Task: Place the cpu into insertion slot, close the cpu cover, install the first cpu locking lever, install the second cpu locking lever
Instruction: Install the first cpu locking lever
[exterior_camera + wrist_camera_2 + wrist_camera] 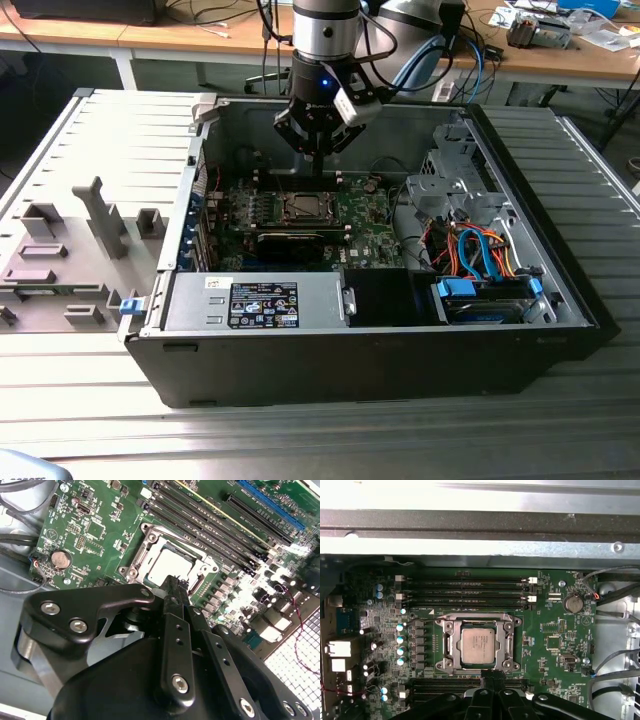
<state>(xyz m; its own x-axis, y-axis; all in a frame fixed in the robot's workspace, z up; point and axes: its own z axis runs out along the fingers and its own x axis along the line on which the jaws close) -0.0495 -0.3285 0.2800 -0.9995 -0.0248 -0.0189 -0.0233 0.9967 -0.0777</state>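
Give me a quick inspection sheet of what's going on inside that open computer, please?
Surface: open computer case lying on a ribbed metal table.
Job's things: cpu sits in the insertion slot; cpu cover lies closed, framing the chip.
Clutter: grey plastic fixtures on the exterior view's left.
Pincer: pincer hangs above the green board, fingers together, holding nothing.
Cables: blue, orange and red wires by the drive bay; black leads at the board's edge.
Surroundings: wooden benches with cords behind.
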